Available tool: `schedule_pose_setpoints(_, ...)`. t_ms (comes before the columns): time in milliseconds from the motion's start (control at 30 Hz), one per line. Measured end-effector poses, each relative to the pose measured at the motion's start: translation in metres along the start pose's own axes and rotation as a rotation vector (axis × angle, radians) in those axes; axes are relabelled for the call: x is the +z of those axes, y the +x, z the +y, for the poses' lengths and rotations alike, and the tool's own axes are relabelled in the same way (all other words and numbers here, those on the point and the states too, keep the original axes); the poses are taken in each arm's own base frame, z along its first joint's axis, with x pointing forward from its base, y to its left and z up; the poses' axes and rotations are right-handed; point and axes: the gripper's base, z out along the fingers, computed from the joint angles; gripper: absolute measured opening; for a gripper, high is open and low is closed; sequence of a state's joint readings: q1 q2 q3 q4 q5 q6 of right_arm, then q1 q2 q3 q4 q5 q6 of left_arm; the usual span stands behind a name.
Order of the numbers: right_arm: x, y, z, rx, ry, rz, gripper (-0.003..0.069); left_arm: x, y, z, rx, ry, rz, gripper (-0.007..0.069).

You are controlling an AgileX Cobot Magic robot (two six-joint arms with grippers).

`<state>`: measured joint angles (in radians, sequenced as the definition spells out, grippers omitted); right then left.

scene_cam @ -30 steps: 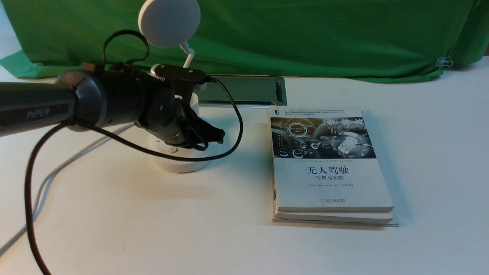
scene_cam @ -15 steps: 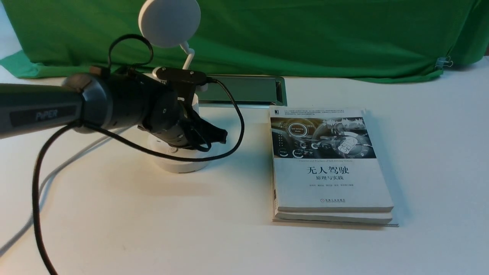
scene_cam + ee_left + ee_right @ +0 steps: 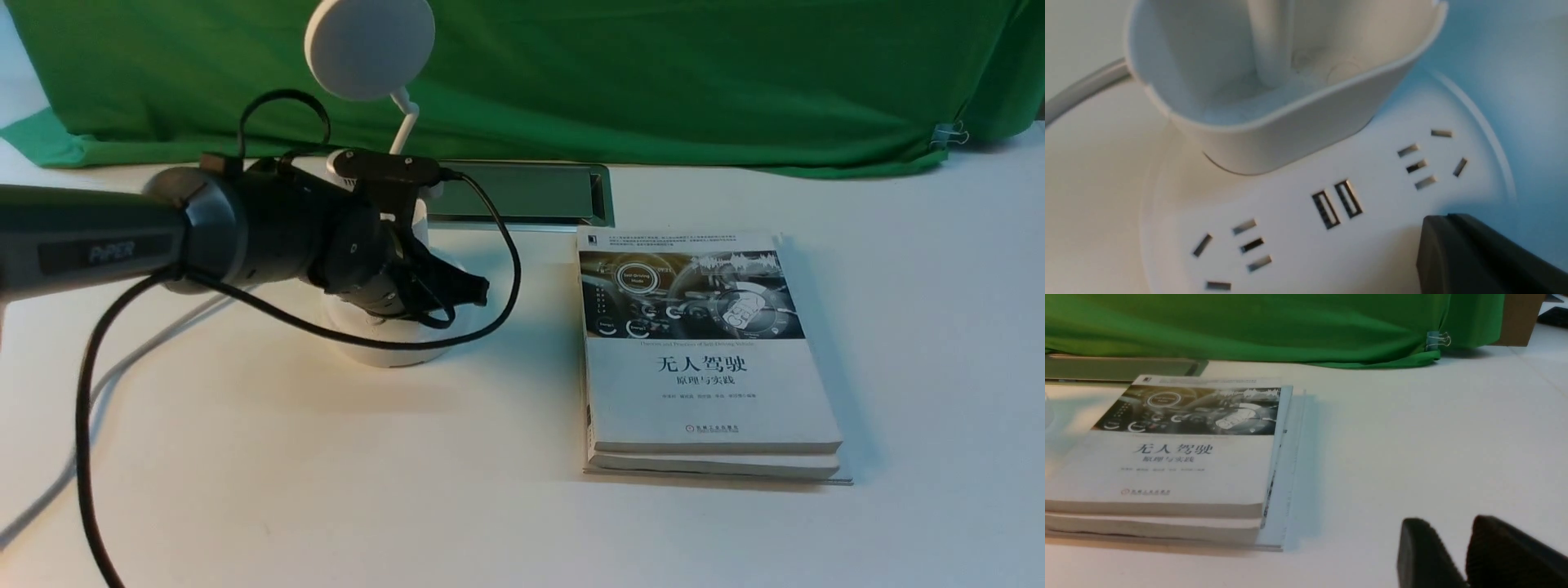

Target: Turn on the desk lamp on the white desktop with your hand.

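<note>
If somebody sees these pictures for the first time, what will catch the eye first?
The black left gripper hangs low over the base of the white lamp, on the left of the desk. The lamp's round head stands high against the green cloth behind. A stack of books lies flat to the right of the lamp.

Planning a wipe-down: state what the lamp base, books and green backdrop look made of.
Lamp base: likely smooth white plastic, moulded socket slots. Books: paper, slightly glossy printed cover, page edges showing. Backdrop: matte green cloth, judging by folds.
</note>
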<state>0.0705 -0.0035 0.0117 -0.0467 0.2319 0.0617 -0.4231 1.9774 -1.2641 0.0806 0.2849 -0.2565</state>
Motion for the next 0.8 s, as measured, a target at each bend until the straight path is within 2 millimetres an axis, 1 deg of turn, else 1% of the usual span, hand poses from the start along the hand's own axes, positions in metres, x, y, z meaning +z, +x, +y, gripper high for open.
schedule_pose_setpoints(67, 0.0, 0.0, 0.0, 0.0, 0.0, 0.0, 0.0238, -0.003, -0.001, 0.0, -0.004, 0.003, -0.01, 0.0)
schedule_pose_setpoints(100, 0.0, 0.0, 0.0, 0.0, 0.0, 0.0, 0.0238, -0.011, -0.001, -0.001, -0.015, 0.003, 0.002, 0.0)
schedule_pose_setpoints(133, 0.0, 0.0, 0.0, 0.0, 0.0, 0.0, 0.0238, -0.012, -0.001, -0.001, -0.014, 0.004, 0.001, 0.0)
schedule_pose_setpoints(233, 0.0, 0.0, 0.0, 0.0, 0.0, 0.001, 0.0238, -0.036, -0.003, -0.005, -0.043, 0.015, 0.018, 0.0)
schedule_pose_setpoints(300, 0.0, 0.0, 0.0, 0.0, 0.0, 0.001, 0.0238, -0.059, -0.006, -0.007, -0.06, 0.034, 0.031, 0.0)
schedule_pose_setpoints(400, 0.0, 0.0, 0.0, 0.0, 0.0, 0.001, 0.0238, -0.087, 0.004, -0.012, -0.052, 0.079, 0.053, 0.0)
schedule_pose_setpoints(467, 0.0, 0.0, 0.0, 0.0, 0.0, 0.001, 0.0238, -0.102, 0.02, -0.018, -0.05, 0.127, 0.068, 0.0)
schedule_pose_setpoints(567, 0.0, 0.0, 0.0, 0.0, 0.0, 0.001, 0.0238, -0.136, 0.047, -0.033, -0.002, 0.22, 0.041, 0.0)
schedule_pose_setpoints(633, 0.0, 0.0, 0.0, 0.0, 0.0, 0.001, 0.0238, -0.169, 0.054, -0.041, 0.021, 0.286, -0.057, 0.0)
schedule_pose_setpoints(667, 0.0, 0.0, 0.0, 0.0, 0.0, 0.001, 0.0238, -0.191, 0.059, -0.045, 0.048, 0.323, -0.141, 0.0)
schedule_pose_setpoints(700, 0.0, 0.0, 0.0, 0.0, 0.0, 0.001, 0.0238, -0.195, 0.06, -0.045, 0.049, 0.33, -0.157, 0.0)
schedule_pose_setpoints(733, 0.0, 0.0, 0.0, 0.0, 0.0, 0.001, 0.0238, -0.224, 0.065, -0.046, 0.081, 0.366, -0.287, 0.0)
schedule_pose_setpoints(767, 0.0, 0.0, 0.0, 0.0, 0.0, 0.001, 0.0238, -0.244, 0.069, -0.044, 0.108, 0.384, -0.385, 0.0)
schedule_pose_setpoints(800, 0.0, 0.0, 0.0, 0.0, 0.0, 0.001, 0.0238, -0.244, 0.071, -0.044, 0.115, 0.384, -0.381, 0.0)
